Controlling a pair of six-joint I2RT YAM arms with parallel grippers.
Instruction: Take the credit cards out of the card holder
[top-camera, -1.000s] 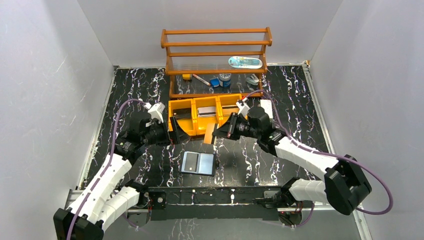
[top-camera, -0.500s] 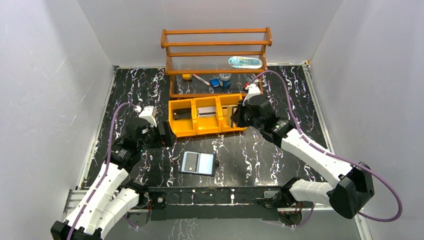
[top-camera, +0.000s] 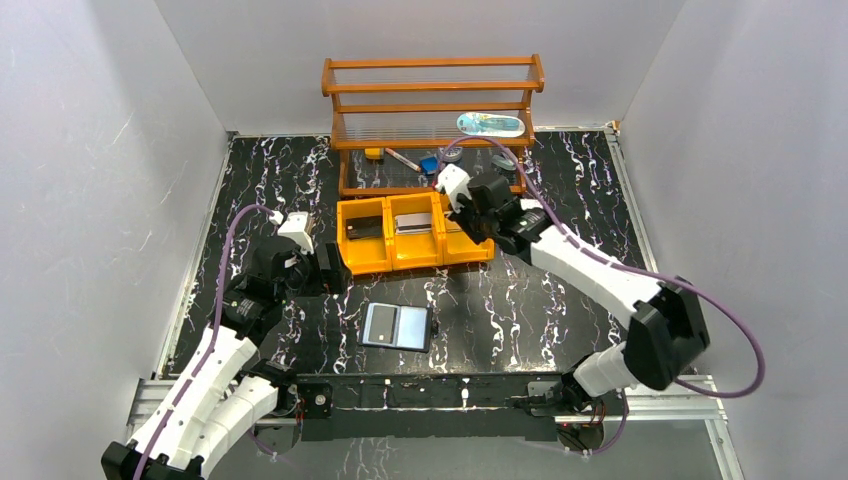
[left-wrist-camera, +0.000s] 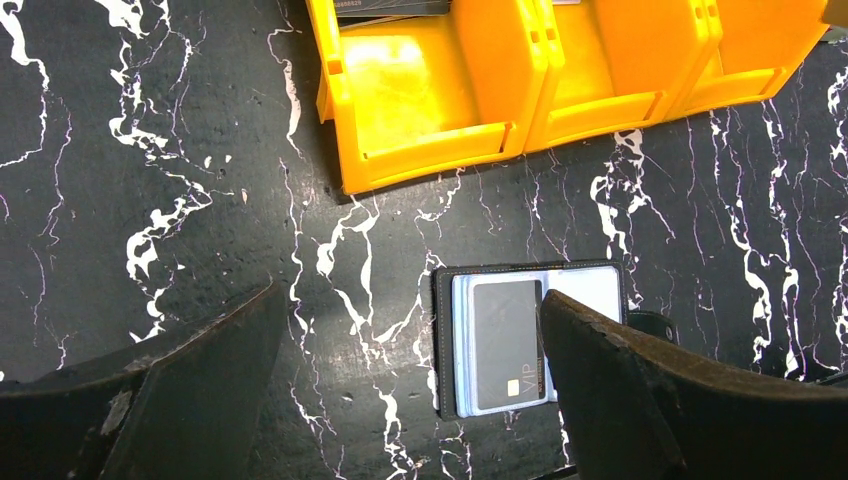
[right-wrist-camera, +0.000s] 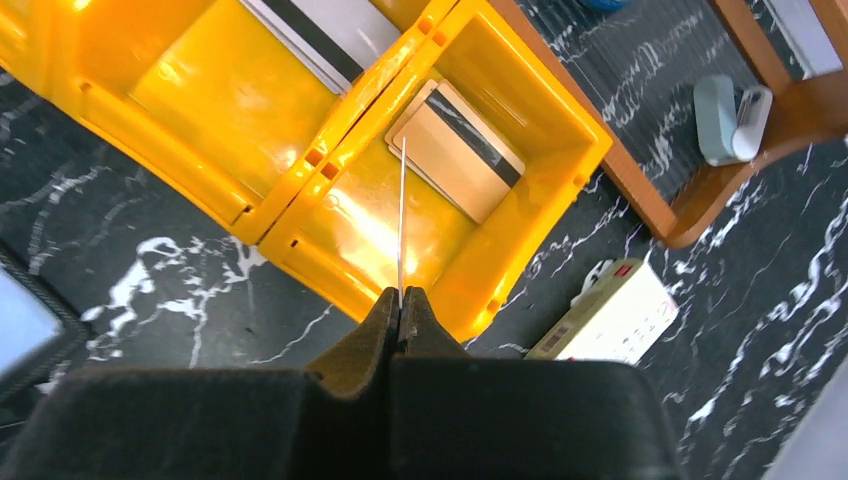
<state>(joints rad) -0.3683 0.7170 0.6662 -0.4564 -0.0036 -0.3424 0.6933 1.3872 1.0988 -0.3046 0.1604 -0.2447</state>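
The card holder (top-camera: 396, 326) lies open on the table, black outside and pale blue inside; the left wrist view shows it too (left-wrist-camera: 530, 340). A dark credit card (left-wrist-camera: 507, 345) marked VIP sits in its left panel. My left gripper (top-camera: 335, 272) is open and empty, left of and behind the holder, its jaws wide apart (left-wrist-camera: 410, 300). My right gripper (top-camera: 462, 228) is shut on a thin card seen edge-on (right-wrist-camera: 401, 220), held over the right compartment of the yellow bin tray (right-wrist-camera: 300, 170). A tan card (right-wrist-camera: 460, 150) lies flat in that compartment.
The yellow bin tray (top-camera: 415, 262) stands behind the holder, with a dark card (top-camera: 365, 228) in its left compartment and a pale striped card (right-wrist-camera: 320, 30) in the middle one. A wooden shelf rack (top-camera: 432, 100) stands behind it. A white box (right-wrist-camera: 610, 320) lies right of the tray.
My right gripper has carried the card from in front of the tray, back and slightly down, to over the right compartment. My left gripper drew back to the left, then stayed still.
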